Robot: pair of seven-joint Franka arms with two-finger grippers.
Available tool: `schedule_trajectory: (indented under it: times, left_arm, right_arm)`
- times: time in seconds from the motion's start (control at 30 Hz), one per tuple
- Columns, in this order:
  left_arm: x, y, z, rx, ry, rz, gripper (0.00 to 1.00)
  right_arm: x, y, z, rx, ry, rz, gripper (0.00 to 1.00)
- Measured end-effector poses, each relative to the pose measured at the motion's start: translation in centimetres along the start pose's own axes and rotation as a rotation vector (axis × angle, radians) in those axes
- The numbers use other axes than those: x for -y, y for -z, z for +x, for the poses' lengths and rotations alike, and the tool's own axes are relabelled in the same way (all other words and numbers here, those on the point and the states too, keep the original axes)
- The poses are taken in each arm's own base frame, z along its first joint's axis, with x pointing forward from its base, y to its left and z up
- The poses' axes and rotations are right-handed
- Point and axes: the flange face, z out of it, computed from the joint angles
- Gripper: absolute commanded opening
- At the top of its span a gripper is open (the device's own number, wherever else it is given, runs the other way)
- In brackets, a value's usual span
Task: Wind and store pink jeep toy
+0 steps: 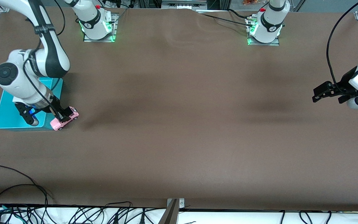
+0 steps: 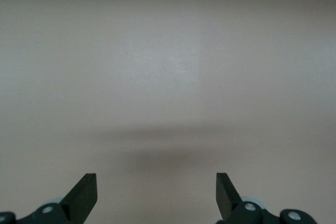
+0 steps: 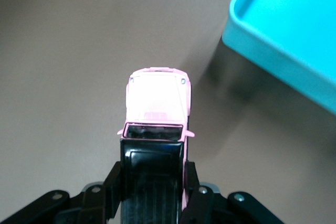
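Pink jeep toy (image 1: 64, 119) sits clamped in my right gripper (image 1: 63, 117) just beside the turquoise bin (image 1: 6, 115); left gripper (image 1: 325, 93) waits, wide open.

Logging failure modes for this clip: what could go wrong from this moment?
1. The right pincer grips only the black roof end of the pink jeep toy, so it might pivot or slip.
2. The jeep is outside the turquoise bin, near its wall; it could catch on the rim.

The left pincer waits, open.
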Motion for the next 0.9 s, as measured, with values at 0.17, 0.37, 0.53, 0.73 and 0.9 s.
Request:
schedule_trajectory:
  times: [0.17, 0.37, 0.53, 0.73, 0.9]
  left_arm:
    - [0.0, 0.0, 0.0, 0.0, 0.0, 0.0, 1.0]
    - [0.0, 0.0, 0.0, 0.0, 0.0, 0.0, 1.0]
    - [0.0, 0.0, 0.0, 0.0, 0.0, 0.0, 1.0]
    - [0.0, 0.0, 0.0, 0.0, 0.0, 0.0, 1.0]
    - [0.0, 0.0, 0.0, 0.0, 0.0, 0.0, 1.0]
  right_arm:
    - [-4.1, 1.7, 2.1, 0.026, 0.185, -0.044, 0.0]
    - [-11.8, 1.1, 6.5, 0.053, 0.342, -0.077, 0.0]
    - [-17.7, -0.7, 8.7, 0.088, 0.403, -0.121, 0.0]
    - [-20.5, -5.2, 8.5, 0.123, 0.459, -0.213, 0.0]
    - [-20.6, -9.2, 8.2, 0.14, 0.479, -0.237, 0.0]
